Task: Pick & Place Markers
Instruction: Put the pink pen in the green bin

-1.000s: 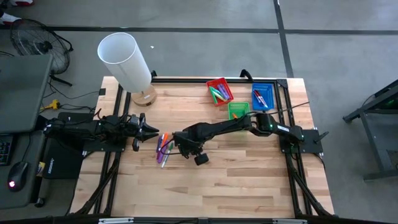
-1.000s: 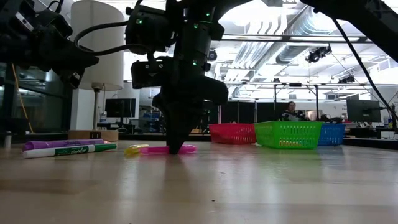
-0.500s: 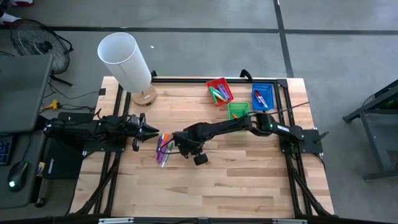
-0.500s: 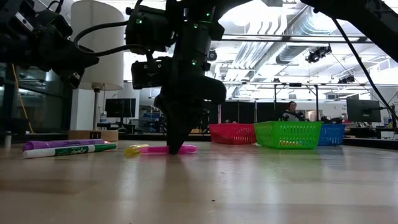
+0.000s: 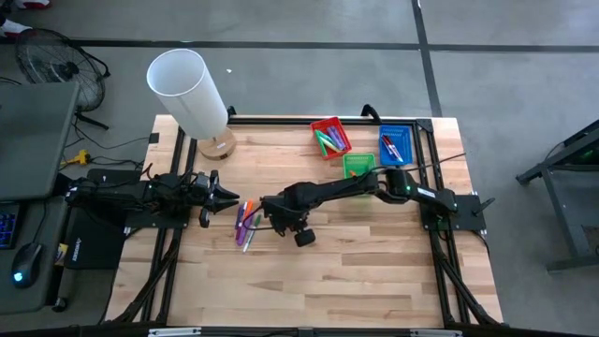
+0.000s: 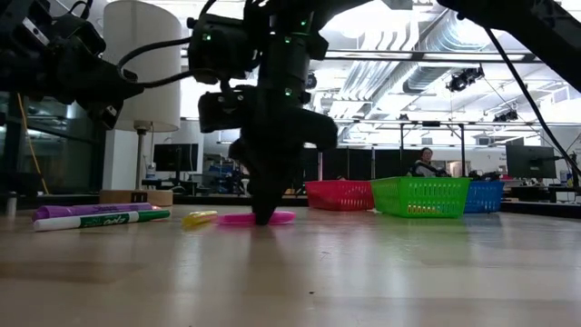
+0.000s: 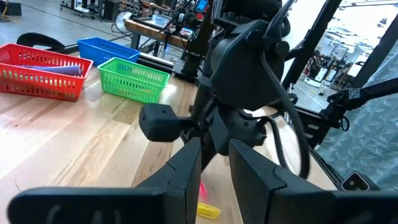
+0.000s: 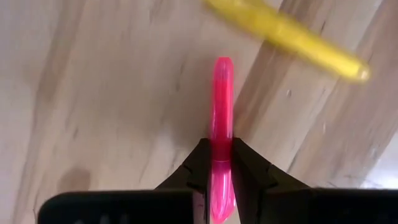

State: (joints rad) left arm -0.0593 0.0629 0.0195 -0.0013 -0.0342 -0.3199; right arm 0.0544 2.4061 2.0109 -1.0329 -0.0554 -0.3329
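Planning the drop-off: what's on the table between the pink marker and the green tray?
Bare wood, in the low view, between the pink marker and green tray.

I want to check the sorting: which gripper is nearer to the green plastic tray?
The right. The right gripper, shut on a pink marker by the marker pile, is nearer the green plastic tray; the left gripper waits beyond that pile, farther off.
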